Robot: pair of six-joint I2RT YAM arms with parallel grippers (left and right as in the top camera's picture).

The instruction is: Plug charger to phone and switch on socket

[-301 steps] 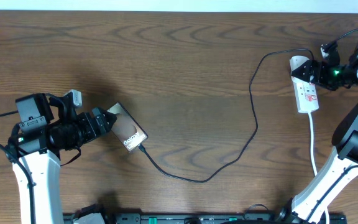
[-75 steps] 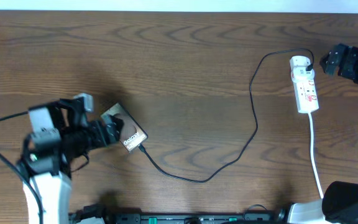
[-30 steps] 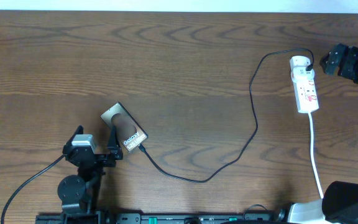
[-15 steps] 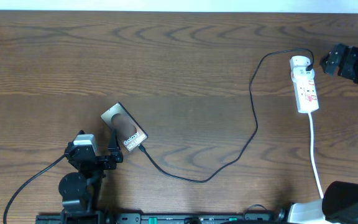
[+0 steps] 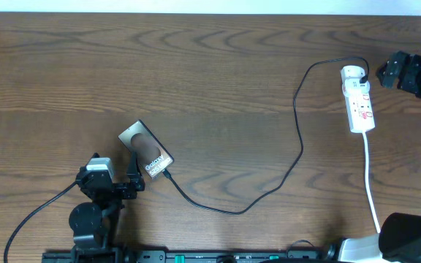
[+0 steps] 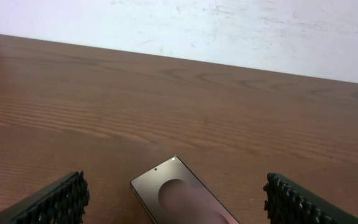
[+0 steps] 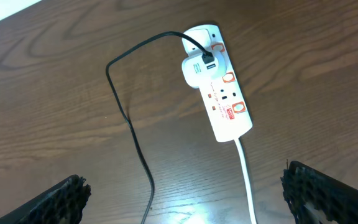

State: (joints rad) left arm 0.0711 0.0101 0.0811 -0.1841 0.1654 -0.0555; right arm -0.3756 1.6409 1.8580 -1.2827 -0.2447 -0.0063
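Observation:
The phone (image 5: 146, 152) lies flat on the table at the front left, its "Galaxy" end toward the front. Its other end shows in the left wrist view (image 6: 179, 198). The charger, a thin black cable (image 5: 298, 139), runs from the phone's Galaxy end, where its tip touches, to a white adapter (image 7: 197, 70) on the socket (image 5: 359, 98). The socket also shows in the right wrist view (image 7: 222, 93). My left gripper (image 5: 131, 184) is open and empty just in front of the phone (image 6: 176, 188). My right gripper (image 5: 386, 71) is open and empty, right of the socket (image 7: 185, 193).
The socket's white cord (image 5: 370, 179) runs toward the front edge and also shows in the right wrist view (image 7: 247, 180). A white wall (image 6: 229, 25) stands behind the table. The left arm's base (image 5: 90, 223) sits at the front left edge.
The left arm has drawn back from the phone toward the front edge. The right gripper has moved off the socket to the right. Almost nothing moved in the last second.

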